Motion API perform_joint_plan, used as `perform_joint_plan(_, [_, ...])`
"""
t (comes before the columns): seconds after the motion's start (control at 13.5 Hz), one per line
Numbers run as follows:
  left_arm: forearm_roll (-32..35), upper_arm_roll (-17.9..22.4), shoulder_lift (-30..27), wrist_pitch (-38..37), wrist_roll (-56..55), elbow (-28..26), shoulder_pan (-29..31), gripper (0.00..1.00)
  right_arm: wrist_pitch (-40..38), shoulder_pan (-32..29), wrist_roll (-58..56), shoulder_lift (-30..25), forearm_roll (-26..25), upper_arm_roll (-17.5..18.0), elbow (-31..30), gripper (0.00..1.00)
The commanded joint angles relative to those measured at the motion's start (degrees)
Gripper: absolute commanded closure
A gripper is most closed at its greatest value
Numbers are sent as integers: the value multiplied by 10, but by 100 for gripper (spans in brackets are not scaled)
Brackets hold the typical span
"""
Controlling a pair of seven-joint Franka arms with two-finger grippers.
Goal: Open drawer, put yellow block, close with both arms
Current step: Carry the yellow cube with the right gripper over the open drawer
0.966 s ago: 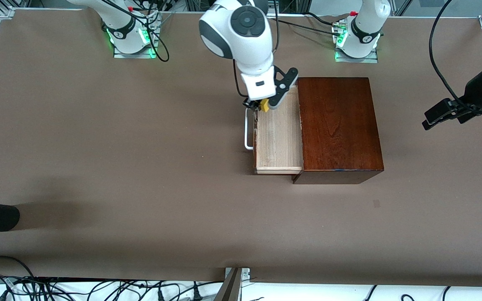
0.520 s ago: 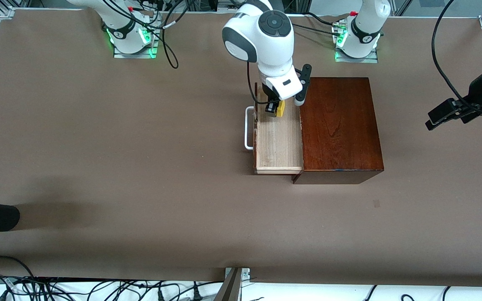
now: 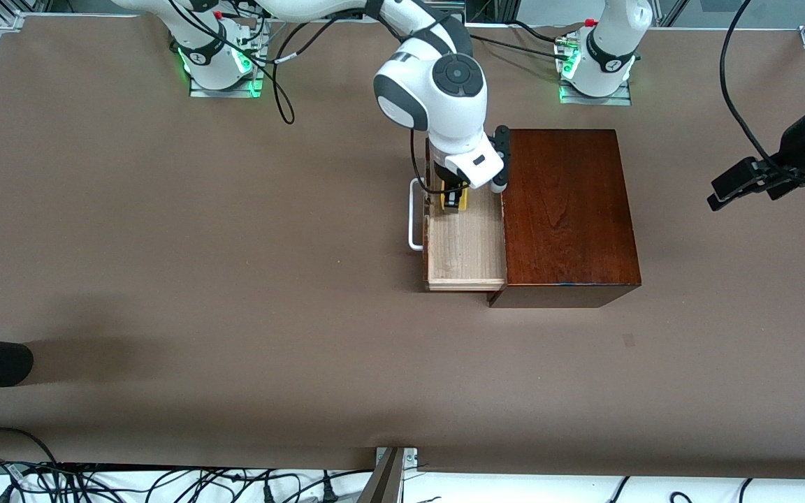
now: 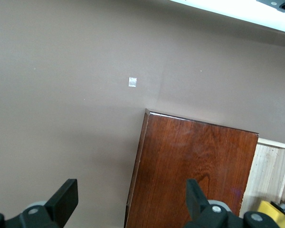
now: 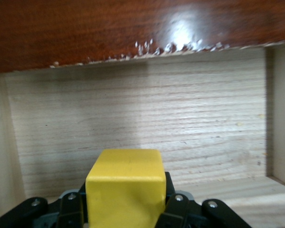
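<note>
**Block poised over the open drawer**

The right gripper is clamped on the yellow block, which fills the space between its fingers in the right wrist view. It hangs over the end of the drawer farther from the front camera, with pale wood grain directly below the cube and the glossy edge of the wooden box a little way off. The drawer is pulled out toward the right arm's end of the table, its white handle showing past the front panel.

The left gripper waits with jaws wide apart and nothing between them, up over the table at the left arm's end, well apart from the box.

The risk here, as I judge it, is placement. The block sits close to the drawer's front panel and clear of the box's lip (whose edge looks chipped), so a release from height could let the cube bounce onto a wall or rim instead of settling flat. If it lands tilted against the box opening, it could jam when the drawer is pushed shut. Lowering before letting go should avoid that.
</note>
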Motion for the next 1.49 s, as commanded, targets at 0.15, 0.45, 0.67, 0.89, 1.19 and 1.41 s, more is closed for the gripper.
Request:
perform_joint_plan(0.15, [49,-5,-7,-22,-3,34,-7,0,42,5,-8,11,-17,1,-19,98])
perform_joint_plan(0.45, [81,-25,3,-22,-18,47,-15,0,47,7,-8,16,-32,1,-23,98])
perform_joint_plan(0.67, [51,-18,-2,-19,-26,55,4,0,47,7,-8,18,-34,1,-26,94])
perform_joint_plan(0.89, [22,-16,2,-17,-31,48,15,0,56,8,-7,20,-34,1,-29,82])
perform_joint_plan(1.19, [11,-16,11,-17,-31,48,18,0,78,10,-2,29,-33,1,-32,66])
perform_joint_plan(1.41, [12,-16,12,-17,-27,47,20,0,72,10,-1,24,-32,1,-29,0])
